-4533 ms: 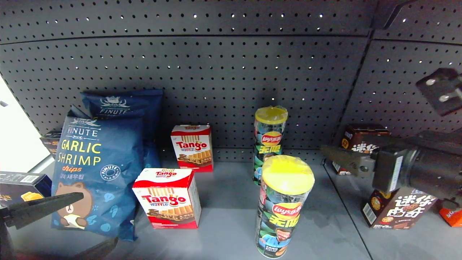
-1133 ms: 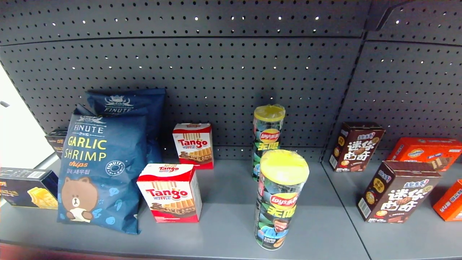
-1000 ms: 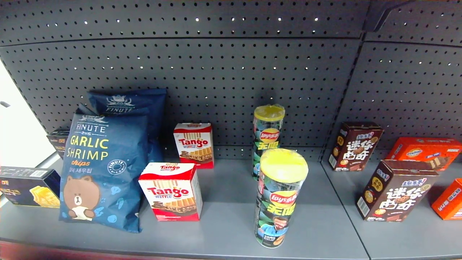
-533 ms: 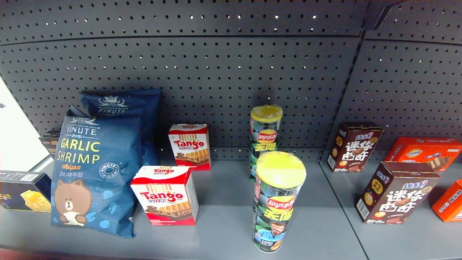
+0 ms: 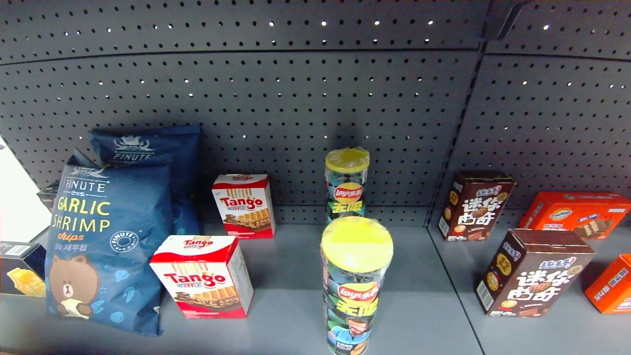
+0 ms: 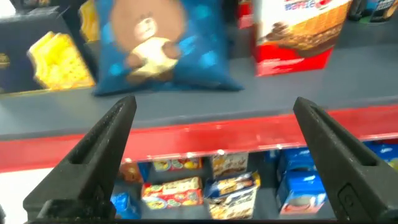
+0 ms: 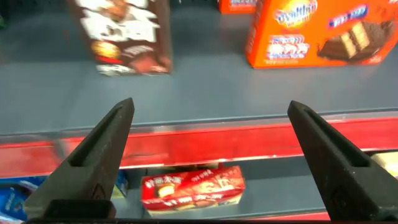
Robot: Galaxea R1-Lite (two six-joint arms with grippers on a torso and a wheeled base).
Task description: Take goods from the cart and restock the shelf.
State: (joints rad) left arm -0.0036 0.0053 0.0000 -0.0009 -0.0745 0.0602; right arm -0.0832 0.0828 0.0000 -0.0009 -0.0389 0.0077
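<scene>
Black left pincer [image 6: 214,106]: you have it spread wide with nothing between its fingers, out in front of the red edge of the shelf [image 6: 205,140] and to the left of the front chip can [image 5: 356,286].
Black right pincer [image 7: 211,104]: yours is just as wide apart and holds nothing, also before the red edge, to the right of the front chip can.
Facing your left pincer: the front blue bag [image 6: 155,43] with a bear on it and the front wafer box [image 6: 298,37], both left of the front chip can, the bag farther from it.
Facing your right pincer: the front brown box [image 7: 127,34] and the front orange box [image 7: 311,34], both right of the front chip can, standing apart.
Front chip can: upright on the shelf, yellow lid on, near the front edge.
Rear chip can [image 5: 346,185]: upright straight behind the front chip can, by the pegboard [image 5: 276,98].
Rear wafer box [image 5: 244,204]: behind and left of the front chip can, by the pegboard.
Rear blue bag [image 5: 148,148]: farther left, behind the front blue bag.
Dark box [image 5: 19,268]: farthest left of the front chip can, beyond the bags.
Rear brown box [image 5: 473,204]: behind and right of the front chip can.
Rear orange box [image 5: 572,214]: farther right, beyond it.
Lower tier: mixed packs [image 6: 205,186] and a red pack [image 7: 193,186] lie under the red edge, lower than the front chip can.
</scene>
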